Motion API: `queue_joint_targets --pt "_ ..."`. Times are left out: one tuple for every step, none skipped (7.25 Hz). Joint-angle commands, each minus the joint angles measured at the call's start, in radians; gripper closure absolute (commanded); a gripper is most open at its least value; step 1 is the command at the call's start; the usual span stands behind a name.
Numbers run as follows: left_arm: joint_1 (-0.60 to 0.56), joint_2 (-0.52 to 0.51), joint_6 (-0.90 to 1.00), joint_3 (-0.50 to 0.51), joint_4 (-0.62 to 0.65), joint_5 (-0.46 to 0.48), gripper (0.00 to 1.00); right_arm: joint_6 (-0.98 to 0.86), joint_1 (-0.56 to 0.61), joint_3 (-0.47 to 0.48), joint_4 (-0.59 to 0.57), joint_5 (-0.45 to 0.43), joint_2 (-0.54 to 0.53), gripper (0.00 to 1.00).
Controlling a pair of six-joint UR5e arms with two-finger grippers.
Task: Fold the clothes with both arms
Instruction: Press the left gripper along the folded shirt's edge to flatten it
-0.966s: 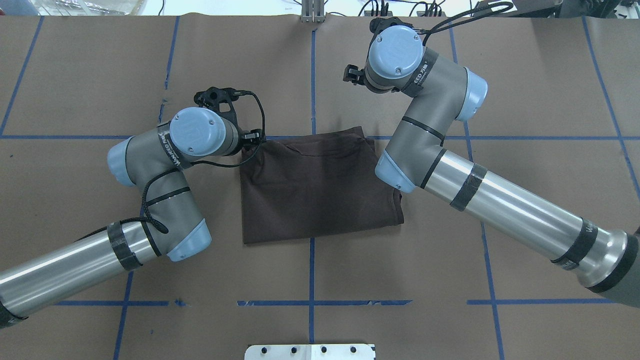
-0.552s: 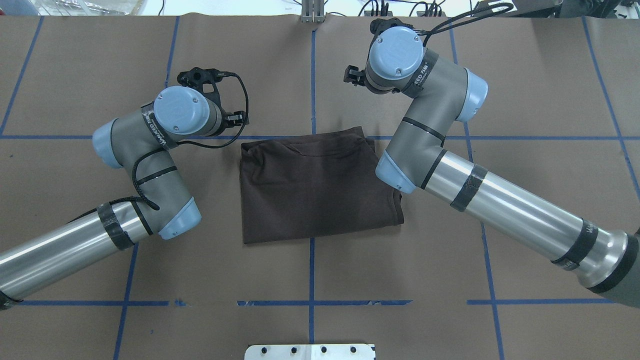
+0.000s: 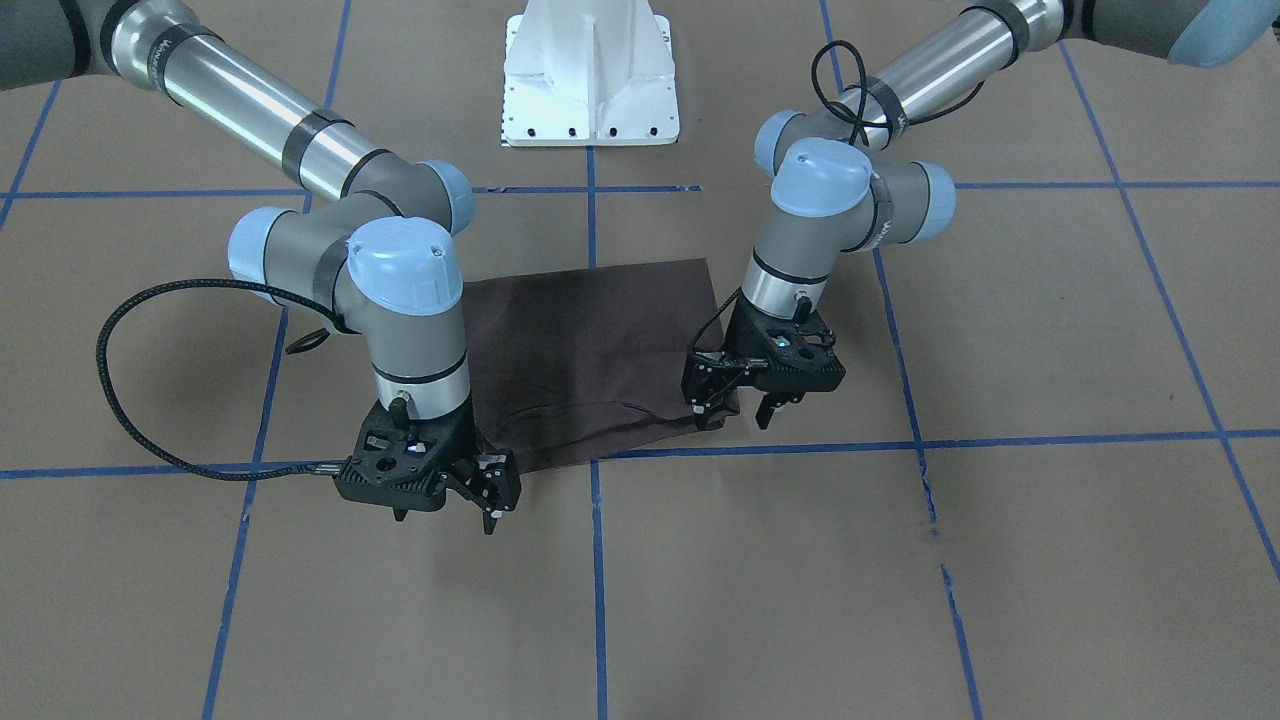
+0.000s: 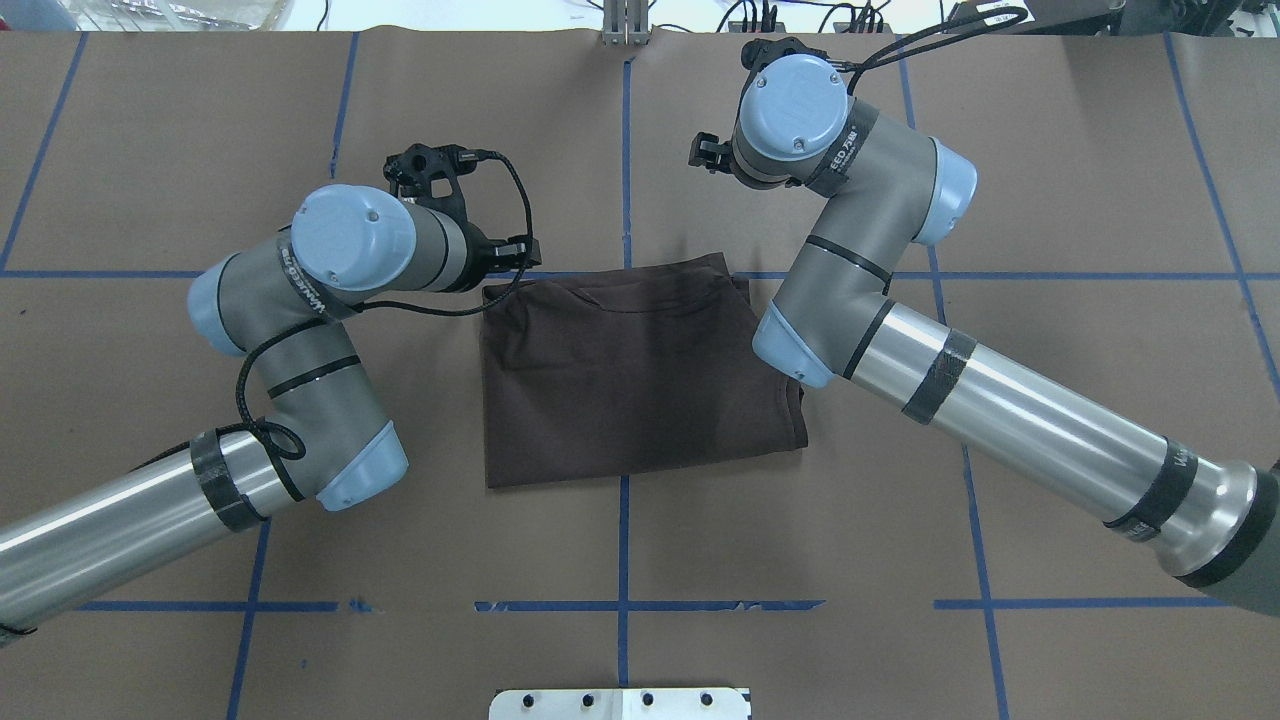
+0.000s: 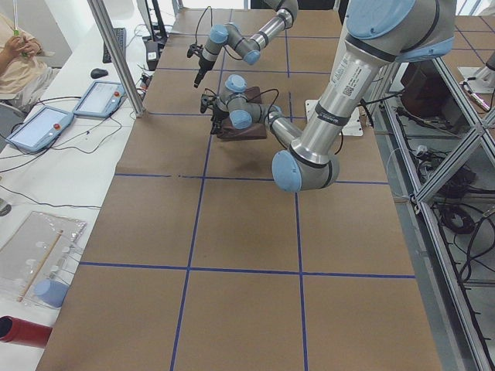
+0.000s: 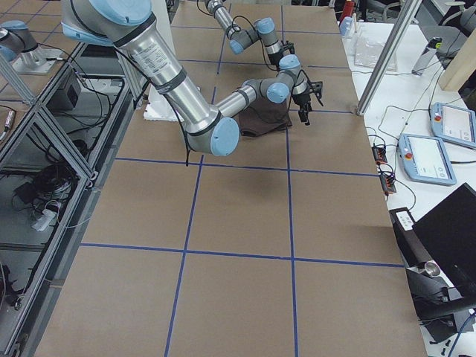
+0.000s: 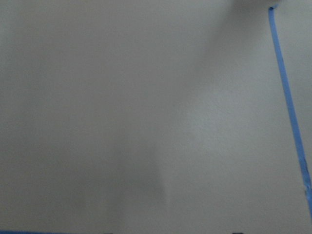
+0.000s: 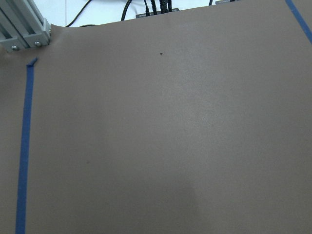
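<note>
Lying on the table: the T-shirt (image 4: pixel 630 380) is lying folded into a rough dark rectangle near the middle of the brown paper table (image 4: pixel 170 140). Its far edge is sitting along one of the blue tape lines (image 4: pixel 624 150).
Left arm: the left arm (image 4: pixel 310 370) is reaching in beside the shirt's left edge and bending its wrist toward the far left corner.
Left end effector: the left end effector (image 3: pixel 735 410) is pointing down at that far left corner with its fingers spread apart and gripping nothing. One finger is overlapping the corner in the front-facing view; whether it is touching the cloth cannot be told.
Right arm: the right arm (image 4: pixel 1000 410) is crossing over the shirt's right edge.
Right end effector: the right end effector (image 3: pixel 445 518) is hanging above the table with its fingers wide apart and carrying nothing.
Shirt against right end effector: the shirt's far right corner is lying just beside it, on the robot's side, and clear of both fingers.
Wrist cameras: both are showing bare paper and blue tape, with no shirt in sight.
Robot base: the white base (image 3: pixel 590 80) is standing behind the shirt, well apart from it.
</note>
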Motion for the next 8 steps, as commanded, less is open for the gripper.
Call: queue_joint_targets --pt "0.043 0.005 -0.047 -0.009 -0.001 0.001 0.33 -0.001 0.0 0.001 0.0 0.0 -0.001 0.0" --pt "0.044 0.018 -0.04 -0.008 0.001 0.001 0.33 0.0 0.0 0.001 0.001 0.0 -0.001 0.0" --pt "0.042 0.026 -0.034 -0.009 0.002 0.001 0.33 0.0 0.0 0.001 0.0 0.0 -0.001 0.0" --pt "0.042 0.034 -0.032 -0.011 0.004 0.002 0.33 0.0 0.0 0.001 0.001 0.0 -0.003 0.0" --pt "0.042 0.04 -0.032 -0.011 0.004 0.004 0.33 0.0 0.0 0.002 0.001 0.0 -0.003 0.0" --pt "0.042 0.043 -0.032 -0.009 0.004 0.005 0.33 0.0 0.0 0.007 0.0 0.0 -0.007 0.0" --pt "0.042 0.043 -0.032 -0.009 0.004 0.005 0.33 0.0 0.0 0.007 0.0 0.0 -0.007 0.0" --pt "0.042 0.043 -0.035 -0.008 0.002 0.005 0.52 0.0 0.0 0.007 0.0 0.0 -0.009 0.0"
